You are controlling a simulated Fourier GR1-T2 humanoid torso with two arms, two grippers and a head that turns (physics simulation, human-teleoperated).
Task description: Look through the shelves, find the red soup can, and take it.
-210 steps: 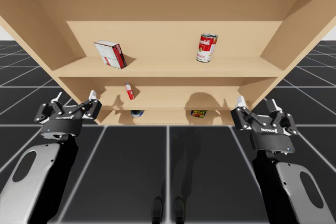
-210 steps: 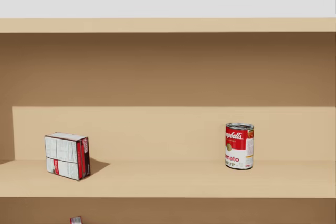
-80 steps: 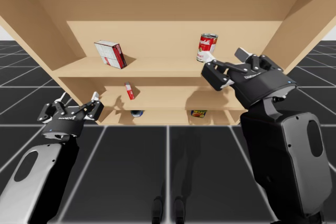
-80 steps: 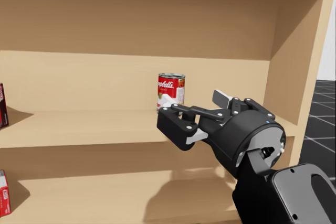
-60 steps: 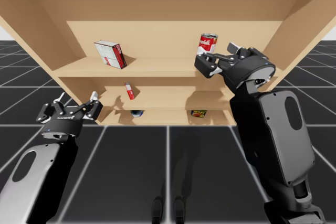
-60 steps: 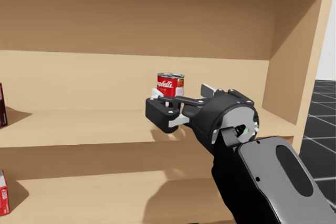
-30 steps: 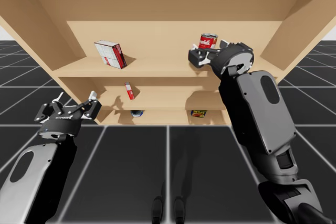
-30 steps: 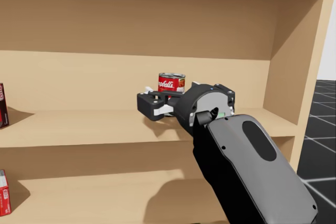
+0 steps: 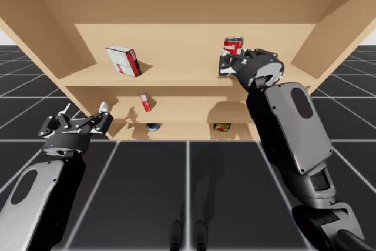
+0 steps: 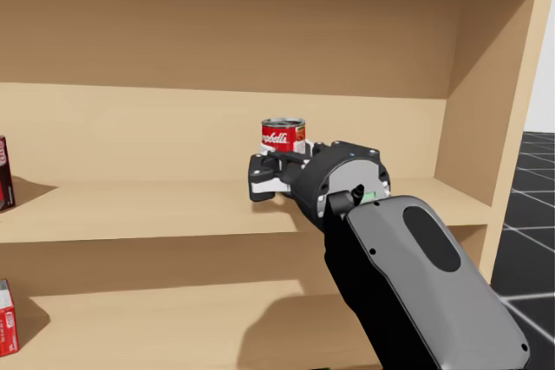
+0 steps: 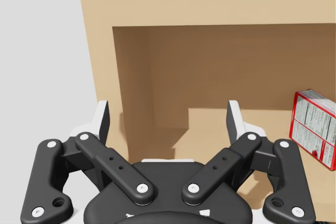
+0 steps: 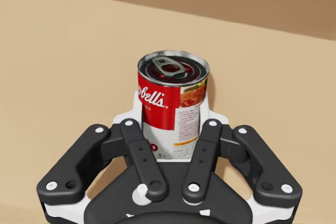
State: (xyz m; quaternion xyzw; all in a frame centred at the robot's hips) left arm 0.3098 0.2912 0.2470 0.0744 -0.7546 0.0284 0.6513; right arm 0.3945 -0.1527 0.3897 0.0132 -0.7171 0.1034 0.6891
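The search looks finished: the red soup can (image 12: 173, 98) is found, standing upright toward the right-hand end of the upper shelf (image 10: 130, 210), well apart from the white and red box (image 9: 124, 60) at that shelf's other end. The grasp looks made as well. My right gripper (image 12: 172, 129) reaches into the shelf at can height. In the right wrist view its two fingers press against the lower half of the can from opposite sides, the white pads (image 12: 131, 115) against the label. So the pincer is clenched on the can, not merely framing it. The head view agrees: the can's red top and rim rise just behind the gripper's body. Its base is hidden, so I cannot tell whether it rests on the board or is raised off it. What is left, in my judgement, is the taking itself: lifting the can clear of the board and drawing it out toward me without knocking the shelf's front edge. My left gripper (image 11: 168, 121) plays no part. It hangs low by the unit's left side, fingers spread wide with nothing between them, and it faces the middle shelf (image 11: 210, 129), where a small red box (image 11: 313, 127) stands off to one side.
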